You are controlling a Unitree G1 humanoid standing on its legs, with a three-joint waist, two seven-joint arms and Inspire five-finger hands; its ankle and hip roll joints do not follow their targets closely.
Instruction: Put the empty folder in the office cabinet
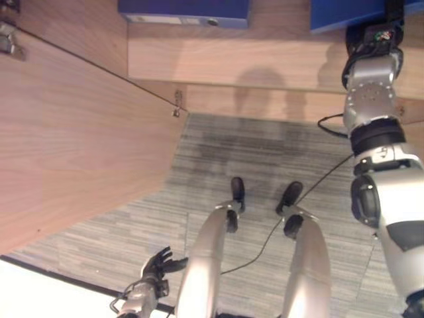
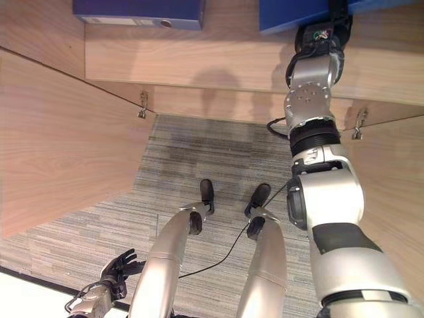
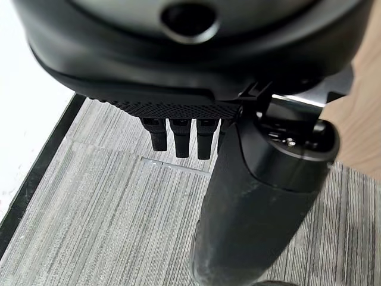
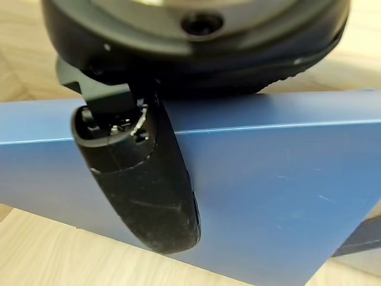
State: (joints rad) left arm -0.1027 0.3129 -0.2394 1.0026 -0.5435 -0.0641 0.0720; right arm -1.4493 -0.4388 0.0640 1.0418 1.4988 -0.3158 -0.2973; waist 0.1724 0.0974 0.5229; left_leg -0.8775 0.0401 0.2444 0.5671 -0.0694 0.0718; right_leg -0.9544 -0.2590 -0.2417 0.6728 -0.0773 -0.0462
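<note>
Tilted at the cabinet shelf (image 1: 265,63), the blue folder (image 4: 286,196) is held in the right hand (image 4: 140,185), whose thumb presses across its cover — the fingers are hidden, so the grip cannot be judged. A second folder (image 1: 185,12) lies farther left on the shelf. Placement looks nearly done; release and withdrawal remain. The left hand (image 1: 158,264) hangs low over the carpet (image 1: 265,159), fingers relaxed, empty.

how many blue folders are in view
2. A dark blue folder lies on the cabinet shelf toward the robot's left; a brighter blue folder is on the shelf's right, with the right hand holding it. Others may be hidden.
</note>
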